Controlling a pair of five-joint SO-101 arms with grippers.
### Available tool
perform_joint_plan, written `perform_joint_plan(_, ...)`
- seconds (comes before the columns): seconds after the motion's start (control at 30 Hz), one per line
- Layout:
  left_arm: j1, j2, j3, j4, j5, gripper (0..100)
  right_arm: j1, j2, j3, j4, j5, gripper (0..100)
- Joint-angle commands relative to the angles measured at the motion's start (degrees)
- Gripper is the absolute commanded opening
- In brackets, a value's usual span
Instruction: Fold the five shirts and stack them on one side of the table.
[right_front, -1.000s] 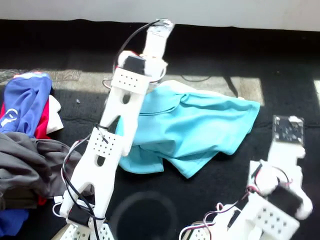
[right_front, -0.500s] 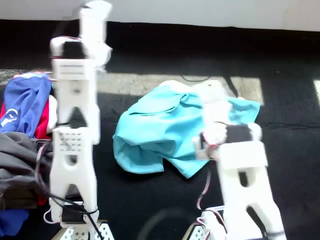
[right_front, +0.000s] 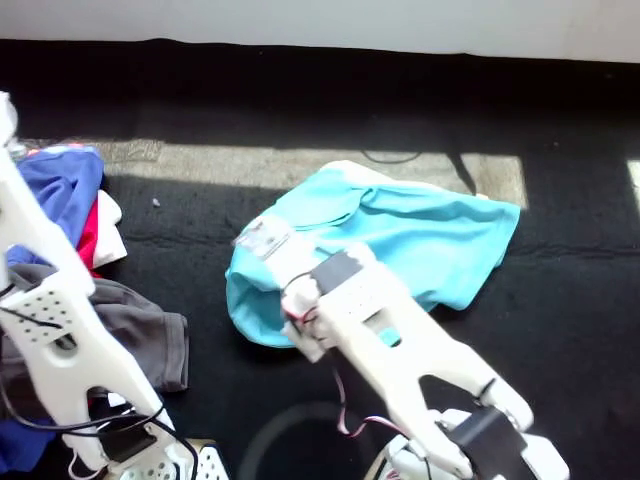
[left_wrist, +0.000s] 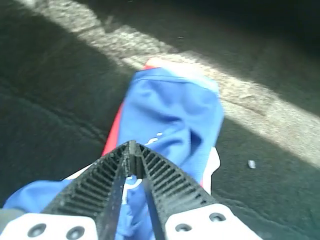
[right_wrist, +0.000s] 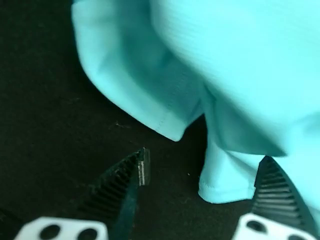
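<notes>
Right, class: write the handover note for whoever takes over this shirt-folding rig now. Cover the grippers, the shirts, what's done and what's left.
Left gripper: shut, nothing visibly held, above the blue shirt.
Right gripper: open, at the turquoise shirt's hem.
Turquoise shirt lies crumpled in the middle. The blue, red shirt and grey shirt are heaped on the left arm's side.
Done: nothing folded.
Left: fold every shirt, then stack them.

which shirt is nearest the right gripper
The turquoise shirt, alone mid-table, with the open right gripper at its hem. The blue shirt and grey shirt sit heaped off to one side.
</notes>
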Motion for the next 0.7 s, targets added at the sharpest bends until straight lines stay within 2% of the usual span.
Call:
perform_joint_plan(0.0,-3.47,-3.65,-1.63,0.09,-0.26,1,-4.7,4.35,-2.51,-4.7,-0.26,32.9)
perform_joint_plan(0.13,-6.64,-3.65,-1.63,0.09,-0.26,1,-5.32,11.38,-4.88,-9.45,-0.26,32.9)
perform_joint_plan(0.27,-9.19,-3.65,-1.63,0.09,-0.26,1,-5.58,18.59,-9.98,-9.71,-0.26,32.5)
perform_joint_plan(0.33,-9.98,-3.65,-1.63,0.09,-0.26,1,-5.23,22.11,-12.62,-9.71,-0.26,27.0)
perform_joint_plan(0.47,-10.24,-3.65,-1.63,0.09,-0.26,1,-0.75,26.77,-16.13,-9.45,-0.26,3.3)
perform_joint_plan(0.5,-10.24,-3.65,-1.63,0.09,-0.26,1,1.01,26.95,-16.48,-9.36,-0.26,0.0)
perform_joint_plan(0.67,-8.84,-3.56,-1.54,0.09,-0.26,1,11.3,22.02,-17.45,-5.67,0.0,0.5)
